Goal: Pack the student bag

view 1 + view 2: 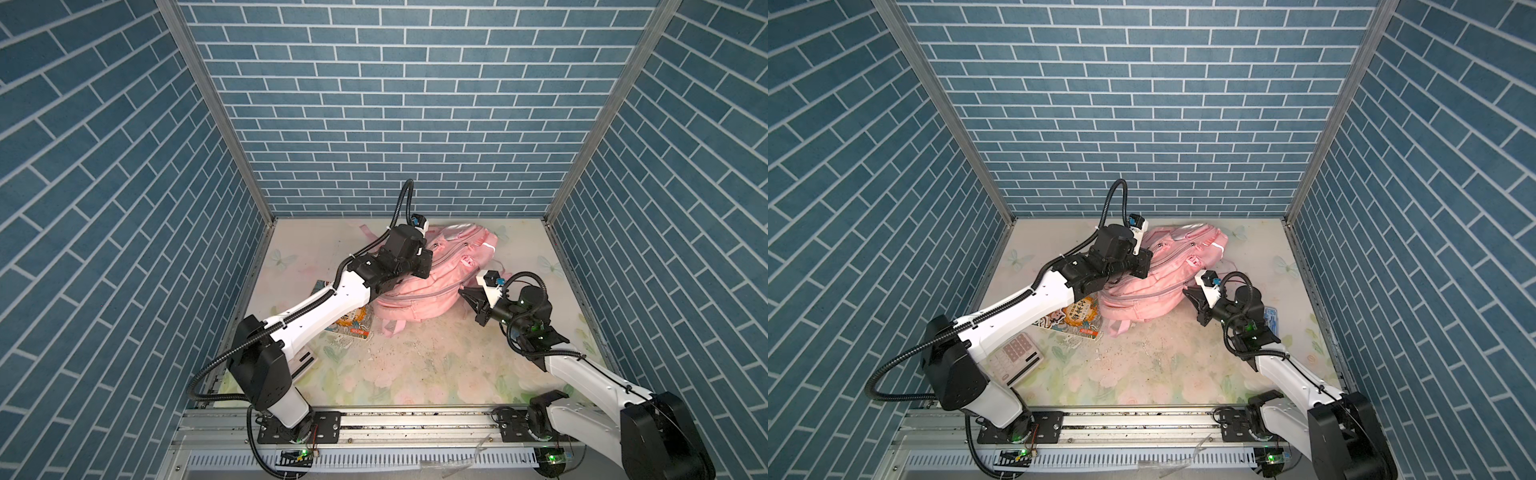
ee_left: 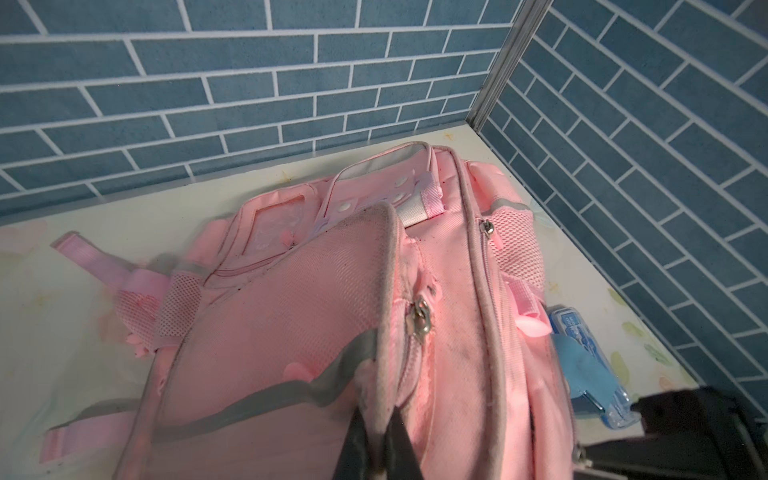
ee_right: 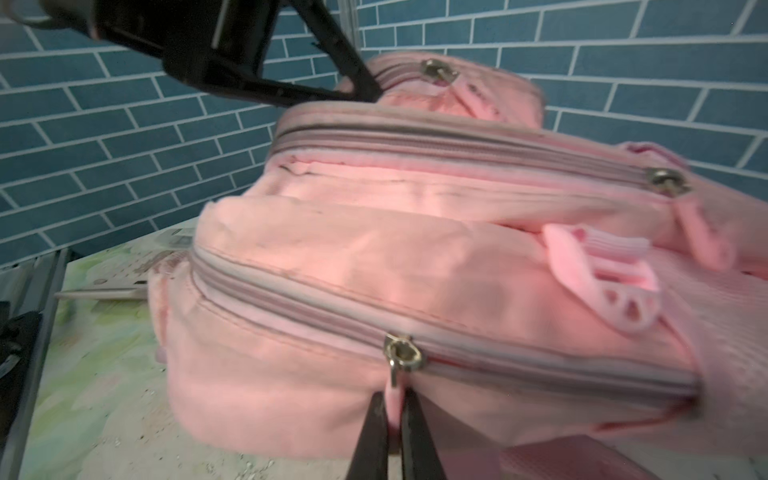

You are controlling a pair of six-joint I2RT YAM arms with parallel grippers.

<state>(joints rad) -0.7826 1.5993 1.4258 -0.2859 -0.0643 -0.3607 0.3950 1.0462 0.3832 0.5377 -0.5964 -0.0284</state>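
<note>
The student bag (image 1: 432, 286) (image 1: 1150, 291), a soft pink backpack, lies on the floral table near the back wall. My left gripper (image 2: 376, 409) (image 1: 432, 249) is shut on the grey piped edge of the bag's upper compartment (image 2: 386, 257) and holds that edge up. My right gripper (image 3: 392, 395) (image 1: 465, 293) is at the bag's near right side, shut on the pink pull tab under the metal zip slider (image 3: 403, 353) of the front pocket. That pocket's zip (image 3: 540, 357) is closed on both sides of the slider. In the right wrist view the left gripper's fingers (image 3: 361, 83) pinch the bag's top.
A colourful book (image 1: 1081, 318) lies under the left arm beside the bag. A white calculator (image 1: 1017, 353) lies at the front left. A blue transparent case (image 2: 582, 353) (image 1: 1271, 318) lies right of the bag, behind the right arm. Blue brick walls close three sides.
</note>
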